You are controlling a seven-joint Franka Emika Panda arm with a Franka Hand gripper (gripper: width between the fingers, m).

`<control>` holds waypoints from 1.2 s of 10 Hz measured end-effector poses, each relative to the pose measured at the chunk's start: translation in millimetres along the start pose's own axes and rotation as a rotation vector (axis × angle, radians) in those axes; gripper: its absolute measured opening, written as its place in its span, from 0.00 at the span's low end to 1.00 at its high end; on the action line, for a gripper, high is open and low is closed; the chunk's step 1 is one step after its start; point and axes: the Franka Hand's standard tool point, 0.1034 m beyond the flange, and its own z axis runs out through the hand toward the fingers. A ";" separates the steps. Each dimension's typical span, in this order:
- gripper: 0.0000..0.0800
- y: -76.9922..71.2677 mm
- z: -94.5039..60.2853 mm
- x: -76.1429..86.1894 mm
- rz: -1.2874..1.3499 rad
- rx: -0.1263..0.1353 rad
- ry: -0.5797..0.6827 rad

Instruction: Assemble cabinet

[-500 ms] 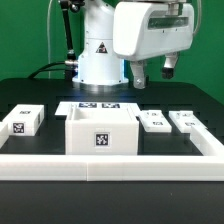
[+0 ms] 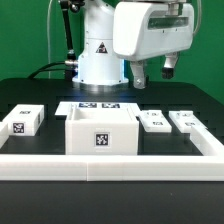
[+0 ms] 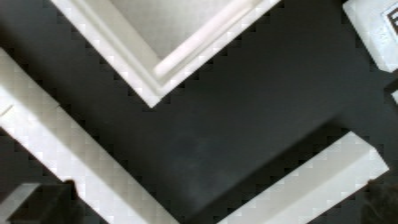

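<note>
The cabinet (image 2: 101,133), a large white hollow box with a tag on its front, stands open-topped in the middle of the black table. My gripper (image 2: 152,72) hangs high above the table, behind the cabinet and toward the exterior view's right. Its jaws stand apart with nothing between them. In the wrist view a white corner of a hollow rim (image 3: 157,75) shows over the black table. Dark fingertips (image 3: 25,205) show only at the picture's edge.
A small white tagged block (image 2: 24,120) lies at the exterior view's left. Two flat tagged panels (image 2: 152,121) (image 2: 185,120) lie at its right. The marker board (image 2: 100,105) lies behind the cabinet. A low white wall (image 2: 110,163) borders the table's front and sides. The robot base (image 2: 98,55) stands behind.
</note>
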 end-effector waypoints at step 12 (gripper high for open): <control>1.00 -11.3 22.9 -39.6 -0.281 -0.036 0.024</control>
